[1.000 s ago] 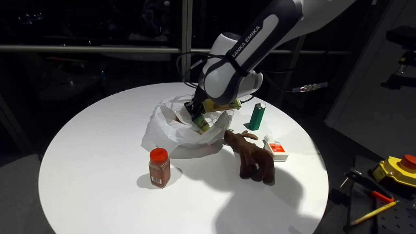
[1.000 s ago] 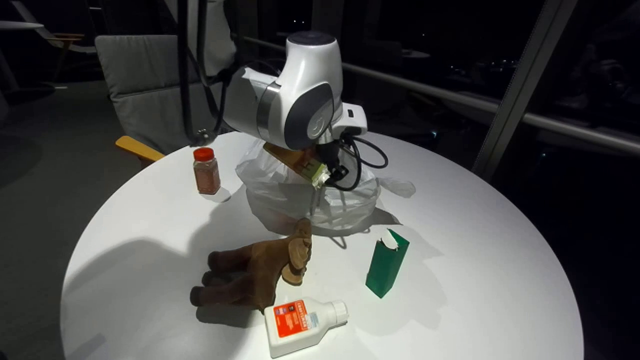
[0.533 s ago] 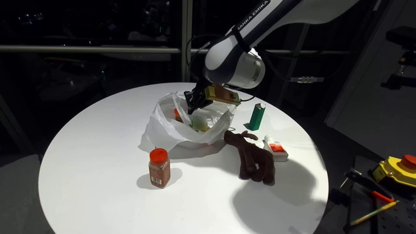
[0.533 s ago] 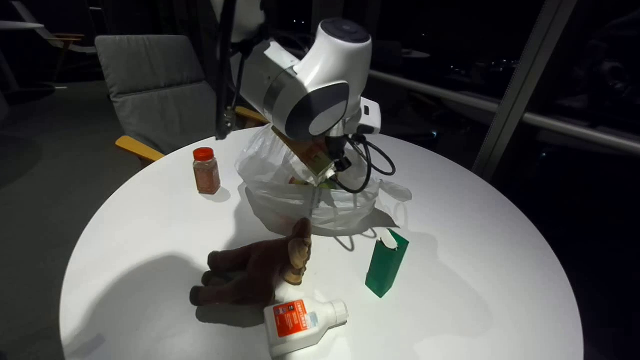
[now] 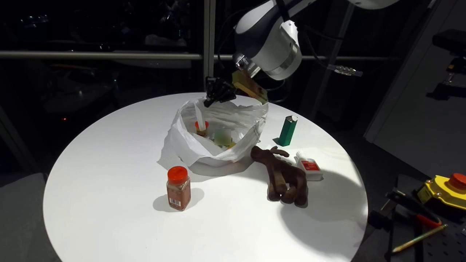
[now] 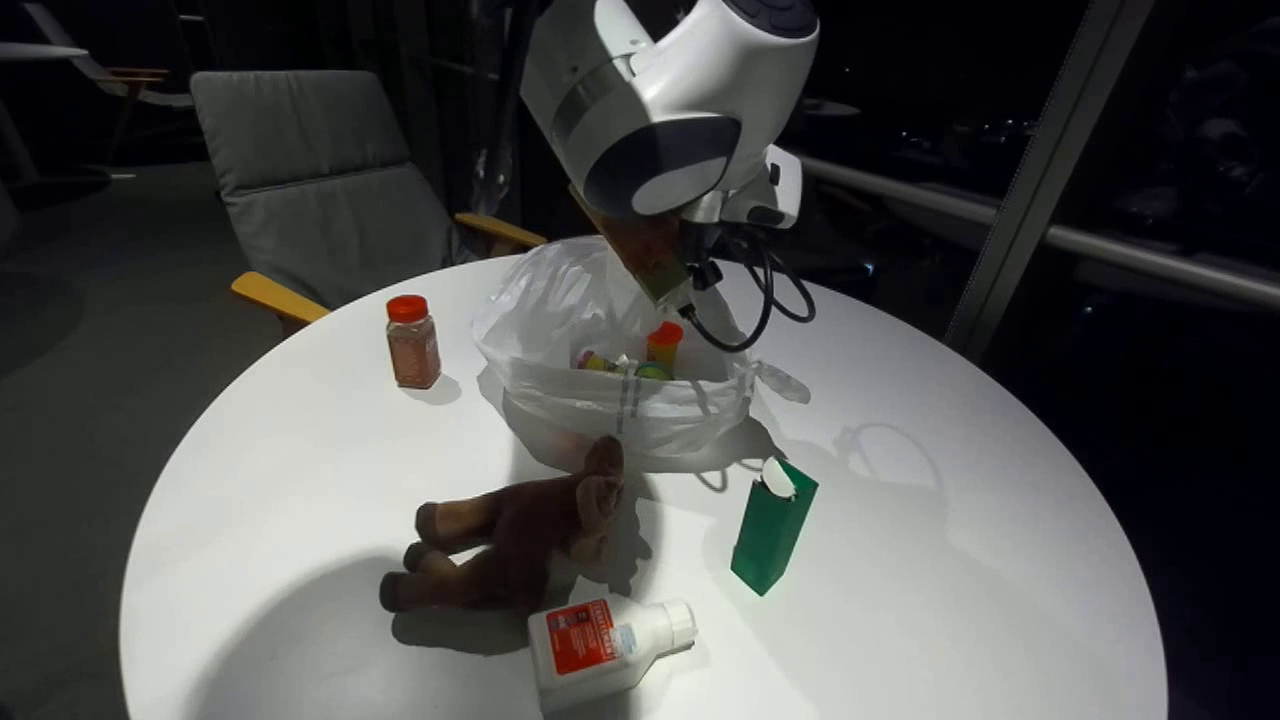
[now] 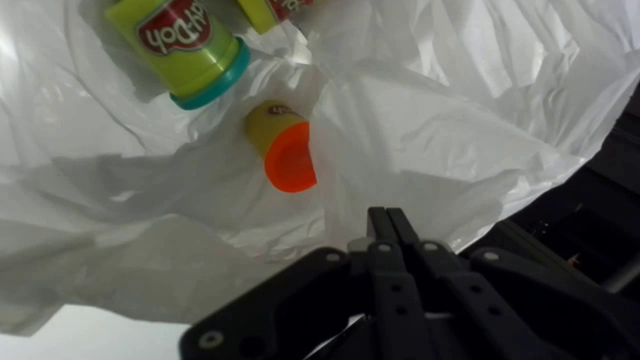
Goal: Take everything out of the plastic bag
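The crumpled whitish plastic bag [image 5: 211,154] sits wide-mouthed on the table. In the wrist view it contains a teal-lidded cup [image 7: 185,50], an orange-lidded cup [image 7: 287,155] partly covered by film, and a yellow cup [image 7: 272,12] cut by the frame edge. My gripper [image 7: 387,212] is shut, fingertips together with nothing between them, over the bag's far rim in an exterior view. Outside the bag are the red-brown jar [image 5: 178,188], brown plush toy [image 6: 510,535], white bottle with red label [image 6: 610,645] and green box-like bottle [image 6: 775,527].
A round white table [image 5: 120,218] carries everything. A yellowish block [image 5: 249,85] with a cable is fixed beside the wrist. Behind the table stand a grey chair [image 6: 310,180] and a window rail [image 5: 102,55]. A yellow emergency-stop box [image 5: 446,193] stands off the table.
The arm has risen from inside the bag to above its rim. The cups inside show more clearly, and the bag's far side stands higher. The things on the table have not moved.
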Tool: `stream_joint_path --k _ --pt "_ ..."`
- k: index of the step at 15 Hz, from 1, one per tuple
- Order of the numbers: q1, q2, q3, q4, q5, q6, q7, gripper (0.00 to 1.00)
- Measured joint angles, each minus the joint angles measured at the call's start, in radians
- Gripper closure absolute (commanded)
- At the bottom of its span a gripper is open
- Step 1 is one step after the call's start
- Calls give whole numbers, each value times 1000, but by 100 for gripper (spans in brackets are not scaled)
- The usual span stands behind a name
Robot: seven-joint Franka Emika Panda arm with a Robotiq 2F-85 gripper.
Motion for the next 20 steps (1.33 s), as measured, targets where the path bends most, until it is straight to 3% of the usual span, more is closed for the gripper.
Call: stream_joint_path --k 3,6,14,20 --pt "-19 -1 23 8 17 16 -11 93" --pt "16 0 -39 21 17 61 3 94" --pt "258 81 -356 219 17 73 252 94" --pt "491 209 -675 420 0 -45 490 92"
